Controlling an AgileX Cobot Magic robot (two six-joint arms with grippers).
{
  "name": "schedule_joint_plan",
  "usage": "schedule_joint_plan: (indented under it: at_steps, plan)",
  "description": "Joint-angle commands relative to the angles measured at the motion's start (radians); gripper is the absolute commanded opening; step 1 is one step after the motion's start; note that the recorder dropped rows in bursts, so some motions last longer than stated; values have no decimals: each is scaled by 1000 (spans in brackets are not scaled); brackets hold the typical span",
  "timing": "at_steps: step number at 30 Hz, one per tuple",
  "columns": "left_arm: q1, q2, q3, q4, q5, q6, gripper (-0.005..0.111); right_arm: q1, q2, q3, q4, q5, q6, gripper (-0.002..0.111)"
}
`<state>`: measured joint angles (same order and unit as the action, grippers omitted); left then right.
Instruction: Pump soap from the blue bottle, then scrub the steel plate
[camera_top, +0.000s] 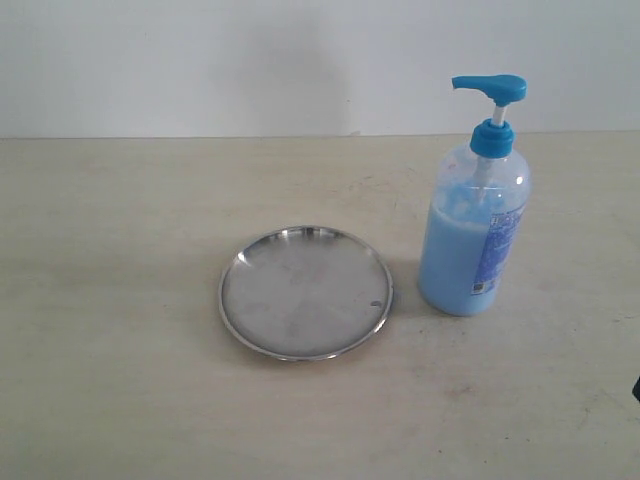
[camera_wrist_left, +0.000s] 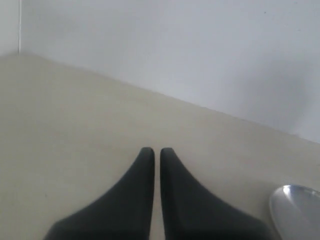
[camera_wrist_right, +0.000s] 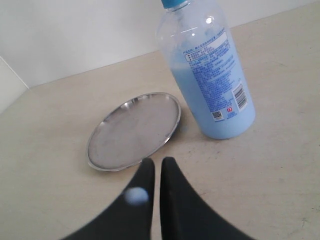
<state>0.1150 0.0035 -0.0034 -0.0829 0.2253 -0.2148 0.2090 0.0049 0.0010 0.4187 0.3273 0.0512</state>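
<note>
On the broad table (camera_top: 120, 400) we find the steel plate (camera_top: 305, 292) lying flat just beside the upright blue bottle (camera_top: 478, 230), whose spout faces the plate's side, presumably so the soap (camera_top: 445, 265) inside can be pumped toward it, while our left gripper (camera_wrist_left: 156, 152) and right gripper (camera_wrist_right: 157, 165) hover clear of both, jaws closed on nothing.

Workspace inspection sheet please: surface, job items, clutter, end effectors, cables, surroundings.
Surface: beige table, faint marks.
Job's things: steel plate lying flat, nothing on it; blue bottle upright beside it, not touching, mostly full of soap.
Clutter: nothing seen.
End effectors: left end effector shut, holding nothing; right end effector shut, pale blob on it.
Cables: nothing seen.
Surroundings: plain white wall.
</note>
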Motion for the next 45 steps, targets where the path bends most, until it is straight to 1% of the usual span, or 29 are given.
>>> schedule_joint_plan:
  at_steps: [1,4,5,10,24,25,26,28,30,32,34,37,39,41,43,45]
  plan:
    - [4,-3,3,-10,55,-19,4,0,-5,-1,-5,-6,-6,1]
    - [20,-3,3,1,69,147,4,0,-5,-1,-5,-6,-6,1]
    - [27,-3,3,1,71,173,4,0,-5,-1,-5,-6,-6,1]
    - [43,-3,3,-11,74,131,4,0,-5,-1,-5,-6,-6,1]
    - [43,-3,3,1,63,133,4,0,-5,-1,-5,-6,-6,1]
    - [43,-3,3,1,63,133,4,0,-5,-1,-29,-6,-6,1]
    - [43,-3,3,1,63,133,4,-19,-5,-1,-40,-17,-1,1]
    - [43,-3,3,1,63,133,4,-110,-5,-1,-46,-79,-9,1]
    - [43,-3,3,1,63,133,4,-228,-5,-1,-57,-130,-79,1]
    - [43,-3,3,1,63,133,4,-299,-5,-1,-63,-234,-141,1]
    - [43,-3,3,1,63,133,4,-311,-5,-1,-66,-397,-160,1]
    - [43,-3,3,1,63,133,4,-309,-5,-1,-69,-514,-181,1]
    - [43,-3,3,1,63,133,4,-311,-5,-1,-165,-504,-132,1]
    - [43,-3,3,1,63,133,4,-311,-5,-1,-329,-438,22,1]
    - [43,-3,3,1,63,133,4,-311,-5,-1,-482,-301,192,1]
    - [43,-3,3,1,63,133,4,-311,-5,-1,-513,-191,209,1]
